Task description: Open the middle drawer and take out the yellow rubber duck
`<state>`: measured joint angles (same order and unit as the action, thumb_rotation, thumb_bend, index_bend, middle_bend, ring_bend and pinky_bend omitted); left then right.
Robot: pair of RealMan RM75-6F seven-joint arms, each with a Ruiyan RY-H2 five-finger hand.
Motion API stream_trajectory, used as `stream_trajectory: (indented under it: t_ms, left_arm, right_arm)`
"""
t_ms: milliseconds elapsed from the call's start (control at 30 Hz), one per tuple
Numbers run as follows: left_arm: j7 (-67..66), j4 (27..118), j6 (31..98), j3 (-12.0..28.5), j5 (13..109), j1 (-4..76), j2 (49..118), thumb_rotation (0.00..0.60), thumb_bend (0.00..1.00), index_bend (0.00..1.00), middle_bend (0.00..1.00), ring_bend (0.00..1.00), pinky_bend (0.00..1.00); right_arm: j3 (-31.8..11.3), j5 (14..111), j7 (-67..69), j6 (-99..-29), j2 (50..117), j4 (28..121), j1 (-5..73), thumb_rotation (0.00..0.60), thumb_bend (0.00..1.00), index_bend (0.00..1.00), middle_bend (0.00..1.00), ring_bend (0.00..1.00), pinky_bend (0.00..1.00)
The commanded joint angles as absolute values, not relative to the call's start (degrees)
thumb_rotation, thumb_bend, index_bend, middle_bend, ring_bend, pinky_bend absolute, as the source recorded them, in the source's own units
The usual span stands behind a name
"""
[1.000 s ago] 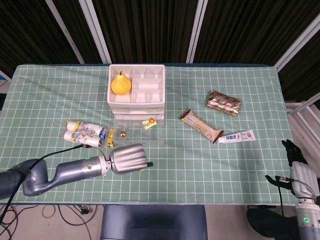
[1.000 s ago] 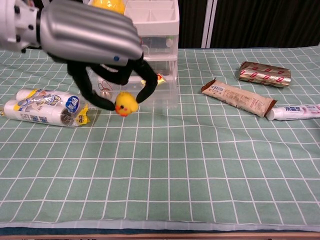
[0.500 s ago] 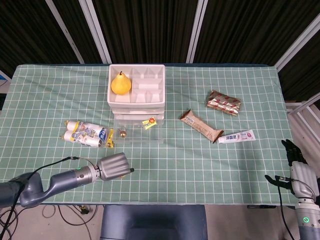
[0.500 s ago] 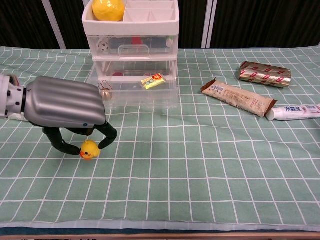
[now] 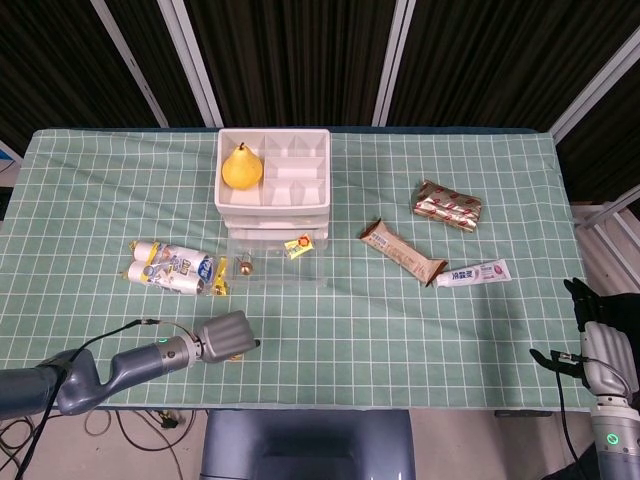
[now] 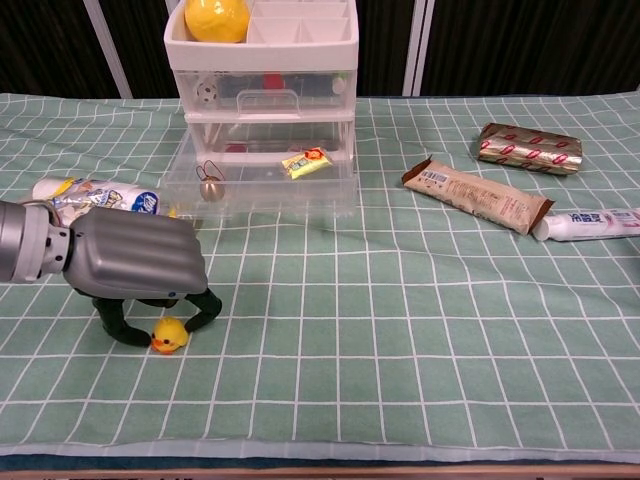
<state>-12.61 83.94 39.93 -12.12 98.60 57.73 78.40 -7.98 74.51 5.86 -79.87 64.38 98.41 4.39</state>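
Left hand (image 6: 130, 265) sits low at the near-left edge of the table (image 5: 420, 330), palm down, fingers curled under and pinched on the yellow rubber duck (image 6: 169, 336). The duck is directly beneath the hand, between the fingertips, at or just on the checked cloth; whether it is fully resting on the cloth cannot be told from the chest view. In the head view the duck is hidden under the hand (image 5: 227, 336). The bottom drawer (image 6: 262, 180) of the drawer unit (image 5: 273, 190) stands pulled out toward the robot, well apart from the hand, up and to the right of it; a small yellow packet (image 6: 304, 161) and a little round trinket (image 6: 210, 187) lie in it. So the duck is already out of the drawer, and the remaining step looks like a release: fingers spread, then the hand lifts straight up, since the duck lies under the palm rather than ahead of it. The duck is small and roundish, no long axis to speak of, so it may roll on release. Right hand (image 5: 600, 345) hangs off the far right table edge, holding nothing, fingers loosely apart as far as visible, and far from the duck. Left arm is clearly the nearer one.
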Motion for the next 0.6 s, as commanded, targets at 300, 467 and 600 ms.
stream_trajectory:
  t_ms: [300, 467, 600]
  left_arm:
    - [-12.35, 89.38, 47.14, -9.10, 96.80, 54.50, 73.96, 0.600, 0.03, 0.29, 1.00, 1.00, 1.00]
    - [-13.06, 93.25, 62.14, -6.82, 96.33, 46.69, 71.62, 0.600, 0.03, 0.25, 0.82, 0.84, 0.92]
    - [-15.48, 96.60, 73.17, -6.12, 94.66, 39.02, 70.58, 0.600, 0.06, 0.22, 0.52, 0.55, 0.63]
  right_arm:
    - [-7.80, 74.92, 5.68, -80.02, 64.34, 98.41, 4.33, 0.600, 0.06, 0.00, 0.00, 0.00, 0.22]
    - [-7.70, 75.12, 5.31, -80.07, 64.46, 98.13, 4.37, 0.600, 0.06, 0.00, 0.00, 0.00, 0.22]
    - [-7.49, 75.53, 4.57, -80.25, 64.63, 97.81, 4.41, 0.600, 0.06, 0.00, 0.00, 0.00, 0.22]
